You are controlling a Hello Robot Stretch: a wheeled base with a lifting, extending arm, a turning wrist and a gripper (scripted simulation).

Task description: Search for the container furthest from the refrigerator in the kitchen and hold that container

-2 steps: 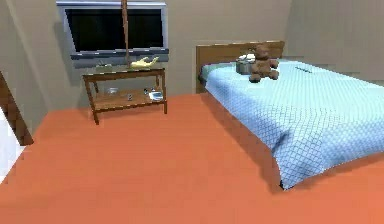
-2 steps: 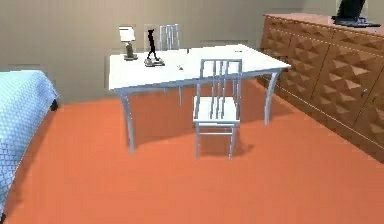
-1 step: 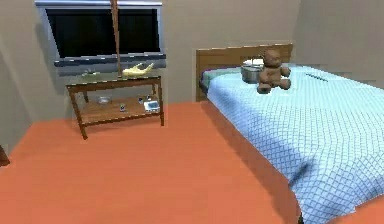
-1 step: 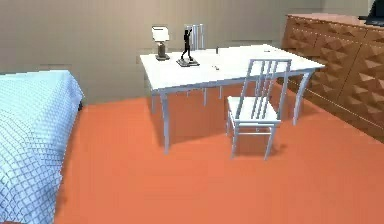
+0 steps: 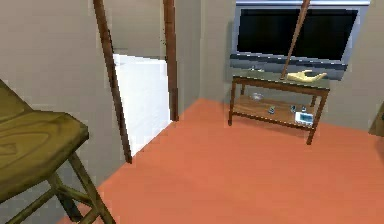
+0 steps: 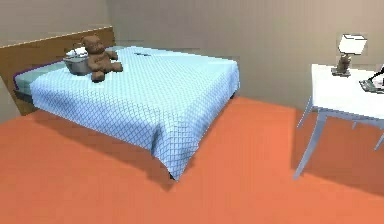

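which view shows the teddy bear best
The arm side view: the brown teddy bear sits in full on the blue bed near the headboard. The forward view looks toward a doorway and a tv instead.

The robot stands on orange floor (image 5: 230,160), front facing a TV (image 5: 270,35), arm side facing a bed (image 6: 150,95).

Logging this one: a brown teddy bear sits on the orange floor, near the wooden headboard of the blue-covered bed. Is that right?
Not quite. The teddy bear is not on the floor: it sits on top of the bed, on its blue cover, near the wooden headboard. The arm side view shows this. The rest of the statement stands.
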